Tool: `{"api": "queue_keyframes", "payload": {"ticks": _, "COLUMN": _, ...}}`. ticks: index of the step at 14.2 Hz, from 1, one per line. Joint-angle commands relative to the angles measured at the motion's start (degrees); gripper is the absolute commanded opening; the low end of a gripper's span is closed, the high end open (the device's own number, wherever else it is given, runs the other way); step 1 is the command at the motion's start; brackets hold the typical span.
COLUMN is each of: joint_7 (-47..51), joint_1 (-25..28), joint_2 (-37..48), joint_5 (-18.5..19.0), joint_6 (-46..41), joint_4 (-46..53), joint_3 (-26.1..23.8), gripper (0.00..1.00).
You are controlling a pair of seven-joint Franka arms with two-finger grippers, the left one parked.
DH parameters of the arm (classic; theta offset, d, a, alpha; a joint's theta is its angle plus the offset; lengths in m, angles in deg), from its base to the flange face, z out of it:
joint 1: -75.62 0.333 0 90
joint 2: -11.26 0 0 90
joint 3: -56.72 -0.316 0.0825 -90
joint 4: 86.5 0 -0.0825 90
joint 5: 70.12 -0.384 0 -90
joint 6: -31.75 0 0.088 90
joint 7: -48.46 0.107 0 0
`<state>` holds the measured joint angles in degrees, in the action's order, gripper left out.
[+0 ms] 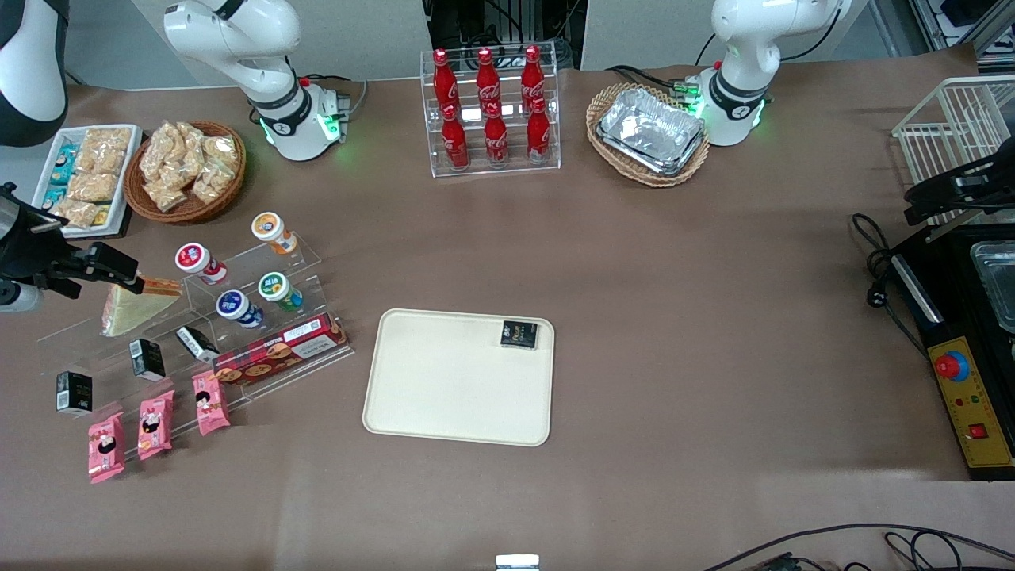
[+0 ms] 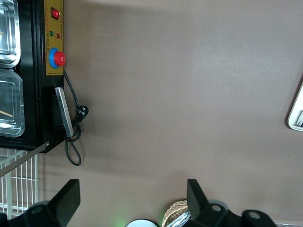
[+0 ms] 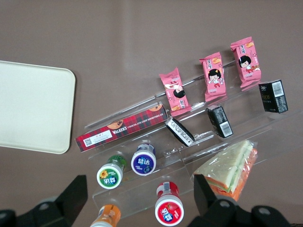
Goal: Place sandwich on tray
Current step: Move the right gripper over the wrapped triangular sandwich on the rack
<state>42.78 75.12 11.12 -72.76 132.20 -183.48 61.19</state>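
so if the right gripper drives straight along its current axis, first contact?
Probably the clear acrylic shelf between the small bottles and the sandwich. The open gripper hovers above it; depth is unclear.

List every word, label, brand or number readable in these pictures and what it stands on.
"WALKERS CHOCOLATE CHIP SHORTBREAD": red tartan box on the clear stand.
Coca-Cola script: red bottles.
Small black boxes, yogurt cups, pink packets: print too small to read.
Sandwich, tray: no text.
End effector hangs above the stand, open.
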Motion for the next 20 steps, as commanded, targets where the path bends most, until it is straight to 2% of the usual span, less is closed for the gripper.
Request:
{"api": "queue_keyframes", "payload": {"ticks": 1, "joint_7": -0.03, "joint_1": -0.02, "joint_2": -0.47, "joint_5": -0.78, "joint_6": -1.13, "joint_4": 1.18, "joint_3": 0.20, "gripper": 1.00}}
{"api": "queue_keyframes", "payload": {"ticks": 10, "joint_7": -0.47, "joint_1": 0.15, "joint_2": -0.47, "joint_5": -0.87, "joint_6": -6.13, "joint_4": 0.92, "joint_3": 0.28, "gripper": 1.00}}
{"api": "queue_keyframes", "payload": {"ticks": 16, "joint_7": -0.91, "joint_1": 0.24, "joint_2": 0.23, "joint_5": 0.35, "joint_6": -8.15, "joint_4": 0.74, "joint_3": 0.20, "gripper": 1.00}}
{"api": "queue_keyframes", "payload": {"ticks": 20, "joint_7": -12.31, "joint_1": -0.37, "joint_2": 0.32, "joint_5": 1.06, "joint_6": -8.51, "joint_4": 0.57, "joint_3": 0.46, "gripper": 1.00}}
